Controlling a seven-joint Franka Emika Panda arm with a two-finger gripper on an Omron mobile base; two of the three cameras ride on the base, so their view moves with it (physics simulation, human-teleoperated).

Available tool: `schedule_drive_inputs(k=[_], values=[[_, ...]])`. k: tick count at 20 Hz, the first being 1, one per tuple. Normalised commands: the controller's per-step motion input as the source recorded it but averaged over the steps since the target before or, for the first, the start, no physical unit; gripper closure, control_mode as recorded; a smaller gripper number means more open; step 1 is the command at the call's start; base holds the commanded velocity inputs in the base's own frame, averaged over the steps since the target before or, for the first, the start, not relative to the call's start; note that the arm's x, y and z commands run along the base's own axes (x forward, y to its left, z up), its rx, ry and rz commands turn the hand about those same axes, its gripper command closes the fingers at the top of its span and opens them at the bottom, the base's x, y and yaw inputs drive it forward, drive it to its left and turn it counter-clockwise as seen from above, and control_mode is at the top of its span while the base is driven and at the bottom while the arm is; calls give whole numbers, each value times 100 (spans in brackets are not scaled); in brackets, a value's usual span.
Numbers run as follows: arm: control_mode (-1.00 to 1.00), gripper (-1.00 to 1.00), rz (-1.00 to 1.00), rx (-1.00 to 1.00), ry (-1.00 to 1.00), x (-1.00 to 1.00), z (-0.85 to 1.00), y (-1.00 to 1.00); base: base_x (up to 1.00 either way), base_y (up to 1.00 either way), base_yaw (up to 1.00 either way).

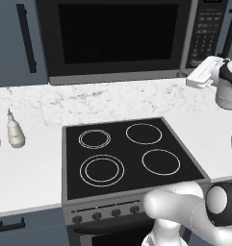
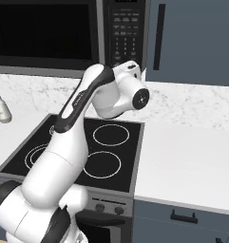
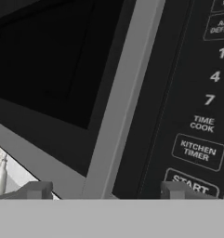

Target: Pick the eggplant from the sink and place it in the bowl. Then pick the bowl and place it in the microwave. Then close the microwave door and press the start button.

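The microwave (image 1: 120,74) is mounted above the cooktop, and the microwave door (image 1: 117,33) with its black glass window lies flush with the front, closed. My gripper (image 3: 106,190) is open, right in front of the door's grey right frame (image 3: 122,102) and the black keypad panel (image 3: 197,93). Its right fingertip (image 3: 176,189) is just below the START button (image 3: 190,183), and nothing is between the fingers. From the left base camera the gripper (image 1: 200,72) hovers at the keypad's lower edge (image 1: 206,29). The eggplant, the bowl and the sink are out of view.
Below the microwave lies a black four-ring cooktop (image 1: 127,153) with a row of knobs (image 1: 105,214) on its front. Two pale bottles (image 1: 15,132) stand on the marble counter (image 1: 26,168) to the left. Dark cabinet doors (image 2: 196,42) flank the microwave.
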Motion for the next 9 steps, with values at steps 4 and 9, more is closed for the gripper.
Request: schedule_drive_inputs(k=[4, 9], values=[[-100, -100, 2, 0, -6, -83, -10, 23, 0, 0, 0], [-100, -100, 0, 0, -5, -99, 0, 36, 0, 0, 0]])
